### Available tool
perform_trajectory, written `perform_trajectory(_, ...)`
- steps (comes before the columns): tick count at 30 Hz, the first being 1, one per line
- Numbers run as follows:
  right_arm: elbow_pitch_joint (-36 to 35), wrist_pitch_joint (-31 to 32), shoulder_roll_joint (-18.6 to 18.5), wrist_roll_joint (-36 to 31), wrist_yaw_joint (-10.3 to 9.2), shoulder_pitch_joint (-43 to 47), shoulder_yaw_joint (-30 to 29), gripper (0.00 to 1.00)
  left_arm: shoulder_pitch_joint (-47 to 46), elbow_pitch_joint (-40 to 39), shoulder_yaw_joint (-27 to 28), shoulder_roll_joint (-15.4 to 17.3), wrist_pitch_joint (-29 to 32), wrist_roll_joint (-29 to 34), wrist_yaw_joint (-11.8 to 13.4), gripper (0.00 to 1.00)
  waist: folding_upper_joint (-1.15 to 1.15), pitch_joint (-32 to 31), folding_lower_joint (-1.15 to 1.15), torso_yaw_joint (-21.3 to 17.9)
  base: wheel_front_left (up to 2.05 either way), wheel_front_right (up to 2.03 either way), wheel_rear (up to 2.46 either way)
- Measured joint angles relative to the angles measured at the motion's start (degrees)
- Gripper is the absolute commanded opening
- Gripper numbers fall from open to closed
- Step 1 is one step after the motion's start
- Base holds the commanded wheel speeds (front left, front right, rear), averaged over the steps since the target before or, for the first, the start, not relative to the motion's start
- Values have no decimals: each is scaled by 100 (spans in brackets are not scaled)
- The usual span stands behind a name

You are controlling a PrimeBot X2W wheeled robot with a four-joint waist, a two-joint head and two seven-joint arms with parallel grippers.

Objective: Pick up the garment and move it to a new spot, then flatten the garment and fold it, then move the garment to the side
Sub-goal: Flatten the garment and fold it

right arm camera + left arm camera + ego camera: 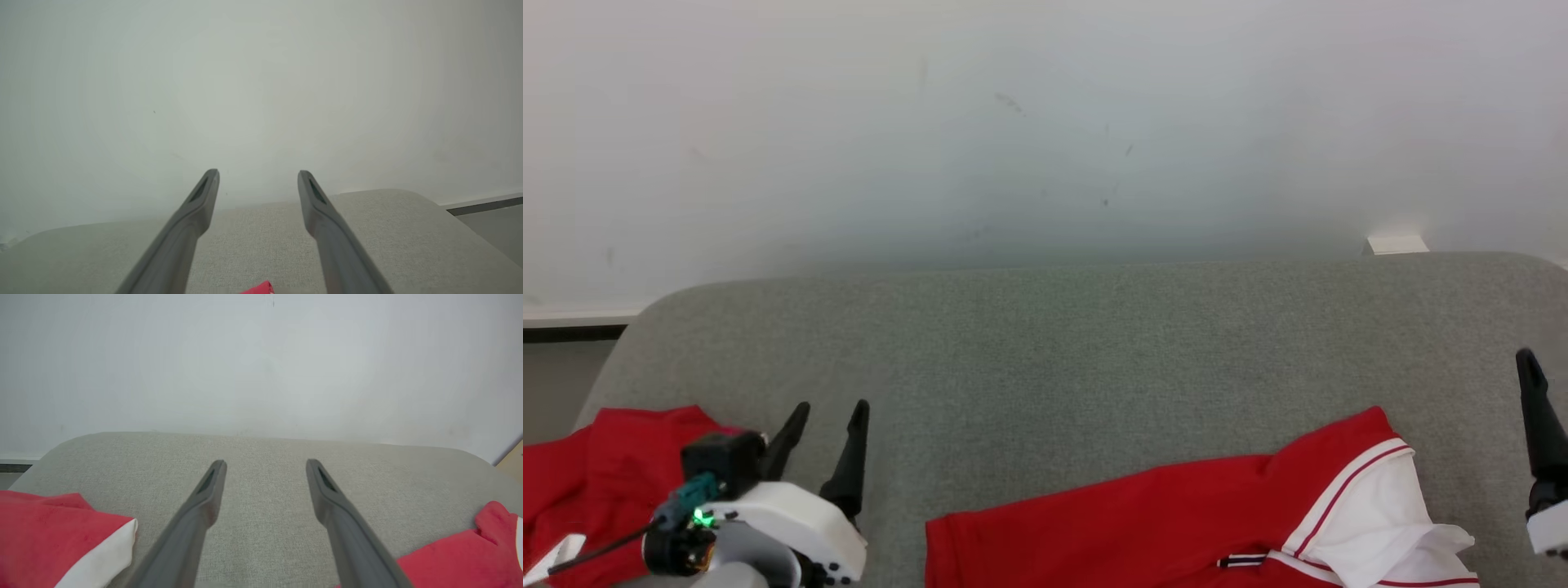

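Pale wall (pixel 1045 122) takes the top half of the head view. Below it is a grey fabric cushion (pixel 1045 351) with rounded corners, running from 9 to 3 o'clock.

The garment (pixel 1143 514) is red with white trim and lies flat on the cushion at 5 o'clock in the head view, cut off by the bottom edge. Its white sleeve (pixel 1364 498) with red piping points to 4 o'clock. A second red patch (pixel 613 457) sits at 8 o'clock; cannot tell if the two join below the frame.

Left gripper (pixel 832 404) is at 7 o'clock, jaws spread and nothing in them, tips over bare cushion. The main red piece lies near it at its 4 o'clock, not touching. The other red patch is at its 9 o'clock, partly behind the wrist.

In the left wrist view the left gripper (pixel 266 462) points to 12, with red cloth at 8 and 4 o'clock and grey fabric between the fingers.

Right gripper (pixel 258 173) is wide open and empty in its wrist view, with a scrap of red at 6 o'clock between the finger bases. In the head view one finger (pixel 1535 408) shows at 4 o'clock, just off the sleeve's 3 o'clock side and apart from it.

Small stuff: a green light (pixel 699 517) on the left wrist, and a pale block (pixel 1396 244) behind the cushion at 2 o'clock.
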Motion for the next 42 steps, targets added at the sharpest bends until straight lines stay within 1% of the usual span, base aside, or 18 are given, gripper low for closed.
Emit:
perform_trajectory(3,-248,1,438,-569,0,577,-559,100,275,-100,237,-86,-78,298,204,100,0,27,0,13,0,0,0)
perform_trajectory(4,-324,0,578,-692,0,746,-725,100,385,-194,399,-151,-92,398,263,100,0,39,0,16,0,0,0)
perform_trajectory(7,-445,1,891,-982,0,1146,-1035,100,741,-576,942,-426,-103,883,356,100,0,83,0,21,0,0,0)
perform_trajectory(9,-434,1,1027,-1155,0,1341,-1112,100,1077,-829,1307,-680,-108,1196,352,100,0,110,0,12,0,0,0)
perform_trajectory(11,-393,1,1149,-1207,0,1438,-1139,100,1385,-945,1544,-877,-108,1495,275,100,0,139,0,1,0,0,0)
perform_trajectory(16,-182,145,1268,-1268,0,1421,-1144,100,1707,-971,1914,-1284,-108,2027,-103,100,0,192,0,-7,0,0,0)
perform_trajectory(22,214,560,1313,-1273,0,1080,-1039,100,1779,-801,2173,-1706,-108,2347,-549,100,0,210,0,29,0,0,0)
perform_trajectory(30,1104,1581,1262,-1233,0,317,-721,100,1729,-433,2314,-2030,-108,2633,-949,100,0,250,0,144,0,0,0)
perform_trajectory(33,1507,1938,1245,-1136,0,69,-732,100,1680,-325,2346,-2096,-108,2699,-1061,100,0,254,0,216,0,0,0)
perform_trajectory(38,2256,2640,1273,-1034,0,-190,-789,100,1652,-168,2408,-2180,-108,2787,-1169,100,0,259,0,351,0,0,0)
perform_trajectory(42,2552,3189,1377,-867,0,-259,-706,100,1643,-69,2449,-2245,-108,2826,-1236,100,0,269,0,446,0,0,0)
